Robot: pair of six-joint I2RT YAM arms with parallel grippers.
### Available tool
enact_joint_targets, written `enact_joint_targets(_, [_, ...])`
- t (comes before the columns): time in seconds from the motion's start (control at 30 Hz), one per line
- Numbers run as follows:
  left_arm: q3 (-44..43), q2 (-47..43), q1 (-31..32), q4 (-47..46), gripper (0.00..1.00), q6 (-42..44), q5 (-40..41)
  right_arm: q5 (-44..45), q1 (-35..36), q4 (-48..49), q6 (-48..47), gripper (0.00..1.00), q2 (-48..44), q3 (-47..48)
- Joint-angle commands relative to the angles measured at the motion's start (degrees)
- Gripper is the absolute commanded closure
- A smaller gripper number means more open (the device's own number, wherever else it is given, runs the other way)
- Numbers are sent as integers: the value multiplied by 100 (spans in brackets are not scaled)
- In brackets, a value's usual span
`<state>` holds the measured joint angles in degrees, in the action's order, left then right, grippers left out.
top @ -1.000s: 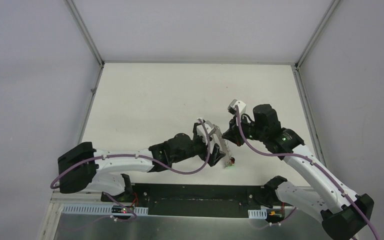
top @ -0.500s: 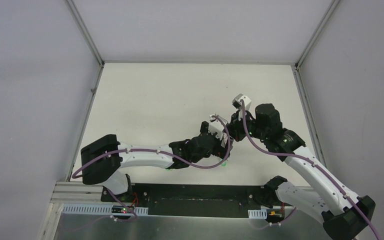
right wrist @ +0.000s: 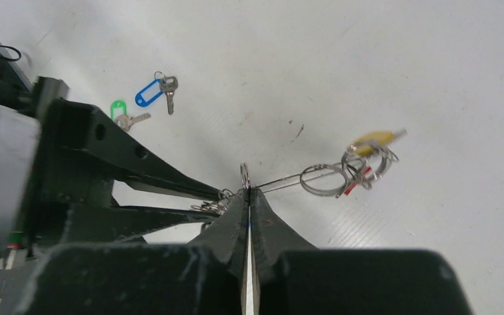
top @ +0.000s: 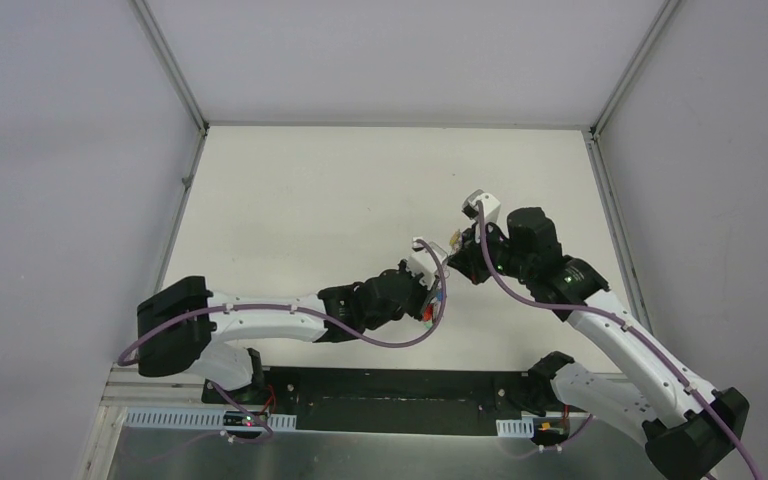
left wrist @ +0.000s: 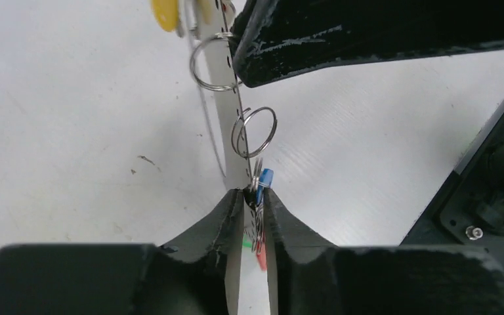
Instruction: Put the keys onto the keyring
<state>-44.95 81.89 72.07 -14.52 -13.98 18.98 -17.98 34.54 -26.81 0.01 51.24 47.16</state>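
In the right wrist view my right gripper (right wrist: 248,190) is shut on the keyring (right wrist: 295,177), a thin grey wire carrying small split rings (right wrist: 321,178), a yellow tag (right wrist: 371,139) and a red one. My left gripper (left wrist: 254,195) is shut on the keyring's (left wrist: 226,98) near end, with bunched small rings between its pads. The keys lie flat on the table beyond the left fingers (right wrist: 144,172): the blue-tagged key (right wrist: 151,92) and the green-tagged key (right wrist: 121,113). A bit of blue (left wrist: 266,178) shows by the left fingertips. From above, both grippers (top: 437,292) (top: 457,262) meet mid-table.
The white table (top: 340,200) is boxed in by grey walls and metal corner posts (top: 170,65). A black base plate (top: 400,385) with the arm mounts runs along the near edge. The right arm's dark finger (left wrist: 367,33) crosses the top of the left wrist view.
My left jaws have closed from wide open onto the keyring's end, and the left arm has shifted a little. The right gripper has stayed shut and nearly in place.
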Motion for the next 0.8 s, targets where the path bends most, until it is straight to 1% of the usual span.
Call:
enact_joint_targets(0.0, [92, -456, 44, 119, 94, 385, -108, 147, 35, -201, -267, 100, 70, 349])
enact_joint_targets(0.03, [84, -507, 44, 199, 100, 447, -78, 179, 33, -266, -285, 100, 101, 373])
enact_joint_targets(0.23, [-74, -699, 44, 742, 100, 887, -198, 292, 35, -669, -423, 100, 347, 598])
enact_joint_targets(0.5, [-530, -613, 44, 1670, 100, 1344, -489, 229, 34, -1345, -537, 100, 883, 1092])
enact_joint_targets(0.63, [-594, -636, 44, 1867, 100, 1616, -457, 145, 34, -1939, -774, 100, 1225, 1445])
enact_joint_targets(0.77, [-608, -626, 44, 1963, 100, 1866, -654, -95, 32, -2547, -1028, 100, 1584, 1786])
